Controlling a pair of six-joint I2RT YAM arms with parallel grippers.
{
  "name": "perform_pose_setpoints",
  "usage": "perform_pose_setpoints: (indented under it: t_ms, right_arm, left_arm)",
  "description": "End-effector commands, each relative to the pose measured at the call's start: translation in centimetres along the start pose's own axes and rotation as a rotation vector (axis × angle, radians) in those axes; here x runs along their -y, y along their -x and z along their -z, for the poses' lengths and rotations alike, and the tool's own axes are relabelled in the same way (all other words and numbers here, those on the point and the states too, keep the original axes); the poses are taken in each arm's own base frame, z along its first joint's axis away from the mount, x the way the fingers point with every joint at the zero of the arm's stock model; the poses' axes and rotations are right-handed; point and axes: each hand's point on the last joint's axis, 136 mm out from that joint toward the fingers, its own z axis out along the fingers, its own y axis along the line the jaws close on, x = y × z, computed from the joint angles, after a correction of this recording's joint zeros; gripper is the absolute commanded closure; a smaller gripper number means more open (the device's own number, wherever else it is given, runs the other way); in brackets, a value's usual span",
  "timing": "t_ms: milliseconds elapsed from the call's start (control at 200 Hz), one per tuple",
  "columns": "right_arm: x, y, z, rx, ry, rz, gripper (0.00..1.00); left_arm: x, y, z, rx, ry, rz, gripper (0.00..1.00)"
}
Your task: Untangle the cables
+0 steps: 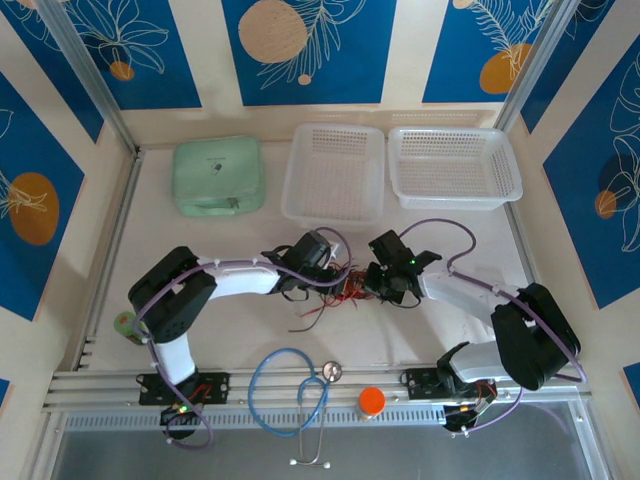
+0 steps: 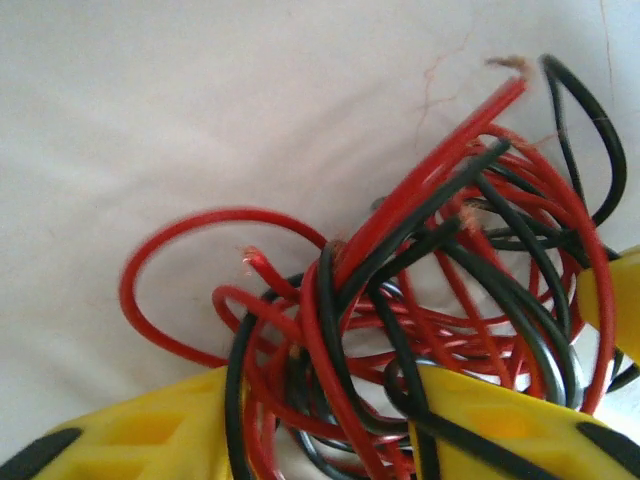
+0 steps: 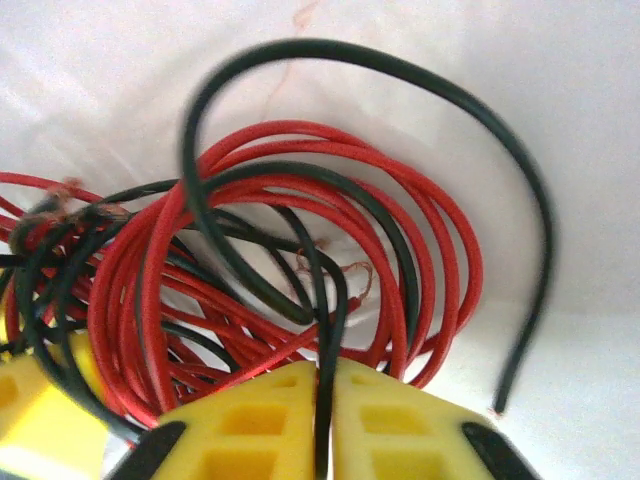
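Arms both bent inward, elbows out, wrists dipped twd centre of the table (image 1: 400,330), tips almost meeting. On the left gripper (image 1: 334,280) (image 2: 318,385) the yellow fingers stand apart w/ a wad of wire between them; can't tell if it pinches. The right gripper (image 1: 368,288) (image 3: 325,375) has fingers pressed together on one black strand. Between the two lie the cables (image 1: 346,288) (image 2: 420,260) (image 3: 300,250): red & black loops in a tight clump, frayed ends, a few tails trailing twd near edge.
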Motion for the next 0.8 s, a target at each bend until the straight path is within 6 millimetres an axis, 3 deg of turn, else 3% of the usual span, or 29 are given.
perform_pose_setpoints:
  t_ms: [0,155,310,450,500,600,670,795]
  right_arm:
    - [0.1,0.8,1.0,0.048,0.021,-0.012,1.00]
    - [0.1,1.4,2.9,0.082,0.040,0.022,1.00]
    - [0.7,1.4,4.3,0.060,0.045,0.055,1.00]
    - [2.0,0.1,3.7,-0.030,-0.001,0.054,0.95]
    - [2.3,-0.5,3.3,-0.058,-0.010,0.058,0.93]
    - [2.1,-1.4,2.6,-0.103,-0.012,0.077,0.84]
    - [1.4,-1.6,2.7,-0.122,-0.012,0.106,0.78]
    - [-0.9,-1.6,4.7,-0.122,-0.019,0.201,0.73]
  left_arm:
    - [-0.1,0.8,1.4,0.044,0.045,-0.028,0.75]
    - [-1.1,1.4,3.8,0.088,0.118,-0.043,1.00]
    - [-2.5,1.5,5.6,0.100,0.212,-0.042,1.00]
    - [-4.5,0.3,6.5,0.073,0.315,-0.014,1.00]
    - [-5.2,-0.2,6.7,0.070,0.342,-0.001,0.90]
    - [-5.6,-0.8,7.2,0.085,0.347,0.013,0.57]
    - [-5.4,-0.5,7.7,0.106,0.335,0.012,0.41]
    - [-4.2,1.0,9.4,0.148,0.310,-0.009,0.31]
